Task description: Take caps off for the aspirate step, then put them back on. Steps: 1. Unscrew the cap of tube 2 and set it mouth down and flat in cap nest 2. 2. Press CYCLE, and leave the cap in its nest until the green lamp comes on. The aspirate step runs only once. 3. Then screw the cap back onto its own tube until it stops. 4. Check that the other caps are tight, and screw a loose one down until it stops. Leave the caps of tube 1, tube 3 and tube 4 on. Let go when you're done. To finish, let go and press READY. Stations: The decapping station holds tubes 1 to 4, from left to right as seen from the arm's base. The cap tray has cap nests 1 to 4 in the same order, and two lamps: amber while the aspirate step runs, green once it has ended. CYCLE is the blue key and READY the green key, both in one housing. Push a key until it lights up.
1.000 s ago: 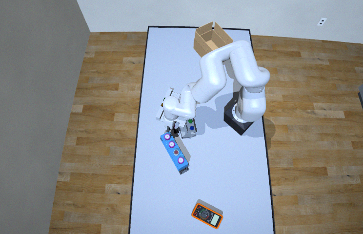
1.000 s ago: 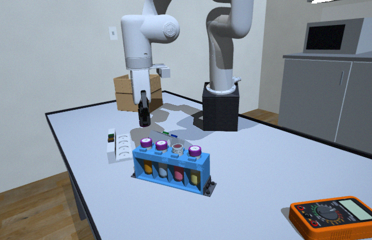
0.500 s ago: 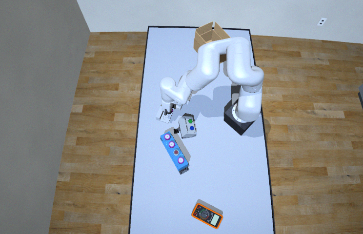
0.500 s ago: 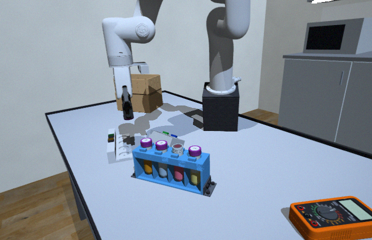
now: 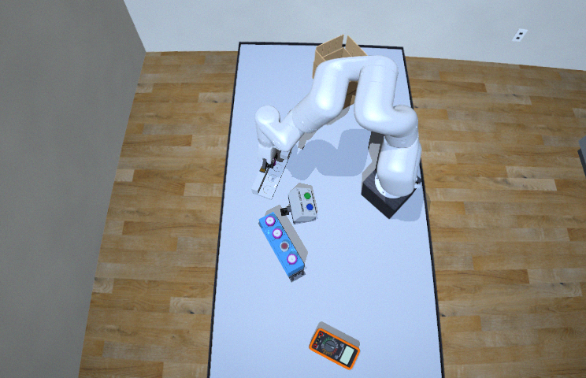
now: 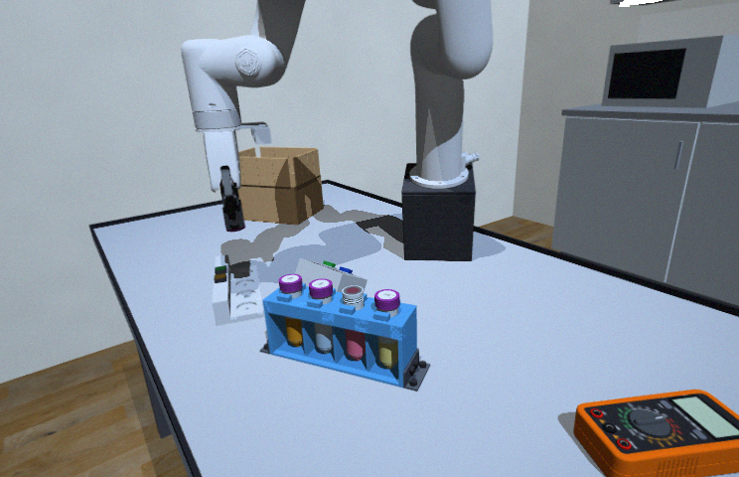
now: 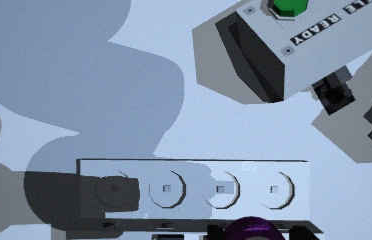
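Note:
My gripper [image 5: 268,167] is shut on a purple cap [image 7: 251,227], whose top shows at the bottom edge of the wrist view. It hangs well above the white cap tray [image 6: 238,289], near the tray's end with the lamps [image 6: 219,273]. All the nests in the tray [image 7: 194,190] look empty, and neither lamp looks lit. The blue tube rack [image 6: 339,331] stands in front of the tray. One tube [image 6: 353,292] in it is uncapped; the other three carry purple caps. The key housing [image 5: 302,204] lies beside the rack, with the green READY key [image 7: 289,6] and the blue key [image 5: 309,207].
A cardboard box [image 6: 280,182] stands at the far end of the table behind the gripper. The arm's black base [image 6: 438,219] is at the right. An orange multimeter [image 6: 663,430] lies at the near end. A grey cabinet with a microwave stands off the table.

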Action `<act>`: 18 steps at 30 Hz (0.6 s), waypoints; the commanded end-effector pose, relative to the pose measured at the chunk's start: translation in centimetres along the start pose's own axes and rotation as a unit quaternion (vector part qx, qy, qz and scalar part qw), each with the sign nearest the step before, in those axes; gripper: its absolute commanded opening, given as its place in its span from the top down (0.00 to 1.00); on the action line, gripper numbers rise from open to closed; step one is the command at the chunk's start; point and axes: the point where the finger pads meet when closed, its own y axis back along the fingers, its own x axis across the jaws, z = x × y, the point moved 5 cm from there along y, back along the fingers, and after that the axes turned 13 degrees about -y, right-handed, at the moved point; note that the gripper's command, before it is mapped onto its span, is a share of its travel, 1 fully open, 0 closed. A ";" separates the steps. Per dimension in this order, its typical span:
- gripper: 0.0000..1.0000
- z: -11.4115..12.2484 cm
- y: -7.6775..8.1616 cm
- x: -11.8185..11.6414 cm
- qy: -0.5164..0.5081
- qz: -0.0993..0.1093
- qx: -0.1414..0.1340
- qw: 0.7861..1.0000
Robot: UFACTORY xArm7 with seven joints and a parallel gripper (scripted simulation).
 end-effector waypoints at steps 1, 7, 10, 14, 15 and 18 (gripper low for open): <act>1.00 0.2 -0.9 0.0 0.000 0.001 -0.002 1.000; 1.00 0.2 -3.9 0.0 0.000 0.001 -0.002 1.000; 1.00 0.2 -4.4 0.0 0.000 0.001 -0.002 1.000; 1.00 0.2 -6.4 0.0 0.000 0.001 -0.002 1.000; 1.00 0.2 -6.9 0.0 0.000 0.001 -0.002 1.000; 1.00 0.2 -8.4 0.0 0.000 0.001 -0.002 1.000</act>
